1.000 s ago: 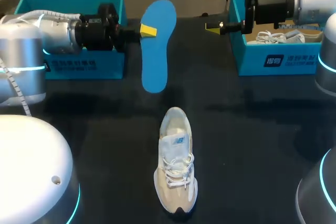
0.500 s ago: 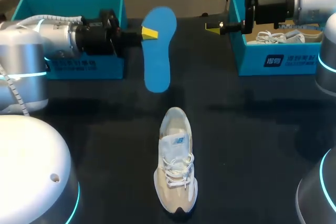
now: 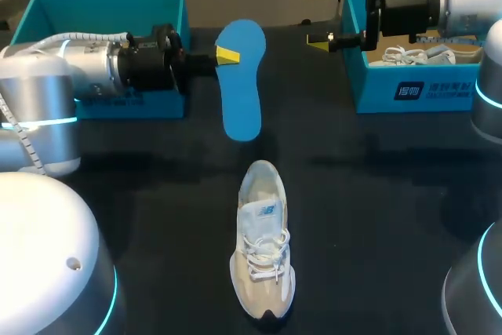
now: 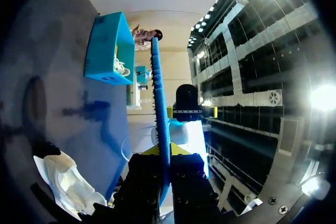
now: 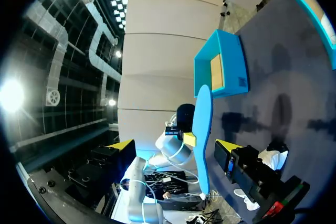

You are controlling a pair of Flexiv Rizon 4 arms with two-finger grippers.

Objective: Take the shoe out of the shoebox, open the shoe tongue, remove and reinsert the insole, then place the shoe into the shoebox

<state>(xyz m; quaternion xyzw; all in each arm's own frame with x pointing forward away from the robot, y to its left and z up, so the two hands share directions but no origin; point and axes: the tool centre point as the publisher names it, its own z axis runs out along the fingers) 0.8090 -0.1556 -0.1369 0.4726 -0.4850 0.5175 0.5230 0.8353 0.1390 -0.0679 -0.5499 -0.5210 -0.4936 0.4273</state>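
- Insole (image 3: 241,80) is hanging in my left gripper (image 3: 226,55), jaws clamping it.
- My right gripper (image 3: 318,16) is hovering wide open beside a shoebox (image 3: 416,88).
- Shoe (image 3: 263,241) is lying on the table (image 3: 376,194).

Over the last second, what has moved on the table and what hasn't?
The left tool, still shut on the blue insole, carried it a little toward the table's middle and nearer the shoe. The right tool stayed open and in place; the shoe did not move.
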